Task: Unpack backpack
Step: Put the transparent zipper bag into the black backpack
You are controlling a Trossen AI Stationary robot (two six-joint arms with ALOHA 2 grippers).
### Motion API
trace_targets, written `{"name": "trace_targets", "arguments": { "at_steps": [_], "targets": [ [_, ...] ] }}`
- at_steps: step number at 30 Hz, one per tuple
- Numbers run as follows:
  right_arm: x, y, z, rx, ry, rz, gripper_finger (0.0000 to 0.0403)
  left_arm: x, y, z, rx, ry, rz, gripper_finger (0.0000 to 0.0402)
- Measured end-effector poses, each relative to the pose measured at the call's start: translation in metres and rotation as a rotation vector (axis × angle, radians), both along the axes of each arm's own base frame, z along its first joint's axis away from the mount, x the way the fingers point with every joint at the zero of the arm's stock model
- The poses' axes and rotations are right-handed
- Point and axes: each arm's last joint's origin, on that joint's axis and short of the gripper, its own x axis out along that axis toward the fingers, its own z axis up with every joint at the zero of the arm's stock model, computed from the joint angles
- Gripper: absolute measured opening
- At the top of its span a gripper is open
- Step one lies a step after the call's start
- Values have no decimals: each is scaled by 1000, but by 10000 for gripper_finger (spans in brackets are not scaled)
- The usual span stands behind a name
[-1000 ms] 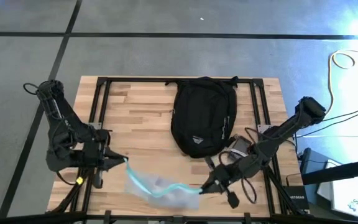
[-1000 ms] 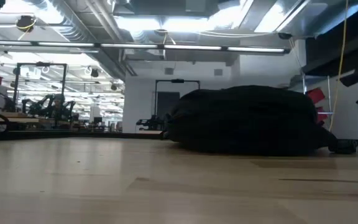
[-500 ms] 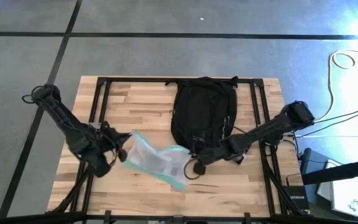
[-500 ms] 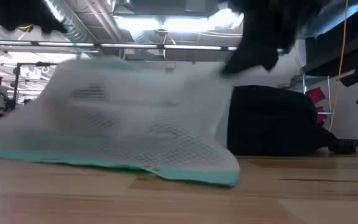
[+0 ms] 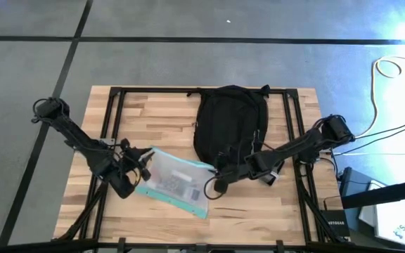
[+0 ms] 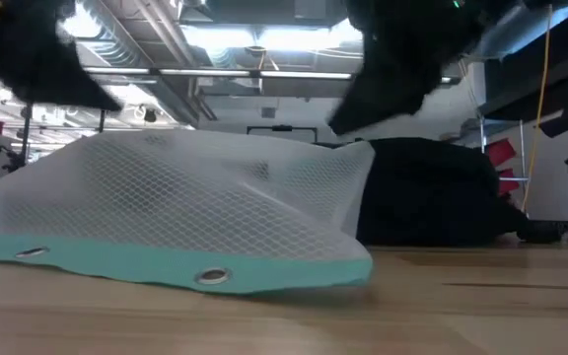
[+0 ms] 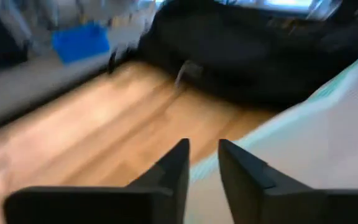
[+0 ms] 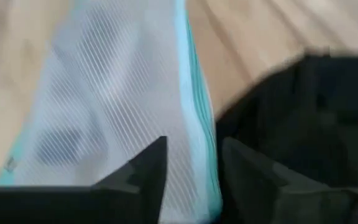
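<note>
Pouch (image 5: 174, 181) swung in, now flat just beside backpack (image 5: 229, 132) | left gripper (image 5: 136, 171), right gripper (image 5: 218, 184) at its ends, jaws slightly apart (releasing?) | one item unpacked.

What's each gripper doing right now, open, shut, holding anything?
Left gripper: open a little, at the mesh pouch's edge, nothing gripped.
Right gripper: open a little, over the pouch beside the backpack.

One large black fabric backpack (image 5: 229, 125) lies on the wooden table (image 5: 160, 116), with one clear teal-edged mesh pouch (image 5: 174, 181) just beside it.
</note>
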Motion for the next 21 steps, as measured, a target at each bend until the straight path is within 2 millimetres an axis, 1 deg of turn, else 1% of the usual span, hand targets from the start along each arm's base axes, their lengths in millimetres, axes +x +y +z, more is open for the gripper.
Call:
{"name": "trace_targets", "arguments": {
  "at_steps": [3,5,8,11,13,14,17,21],
  "targets": [
    [6,2,12,-31,-71,49,189,5,-17,22,136,-52,-47,116],
    [11,4,21,-59,-119,85,216,6,-28,33,220,-34,-89,131],
    [17,11,32,-46,-210,170,245,5,-42,40,272,29,-213,141],
    [19,25,34,-18,-278,282,253,1,-51,33,222,139,-421,141],
    [24,36,30,-14,-338,332,252,-1,-54,24,170,189,-506,136],
    [28,41,26,-8,-362,354,250,-2,-54,18,150,202,-519,132],
    [45,48,10,-7,-338,381,236,-4,-55,0,94,203,-507,122],
    [74,60,-6,-113,-285,463,193,-3,-62,-20,75,240,-512,107]
  ]
}}
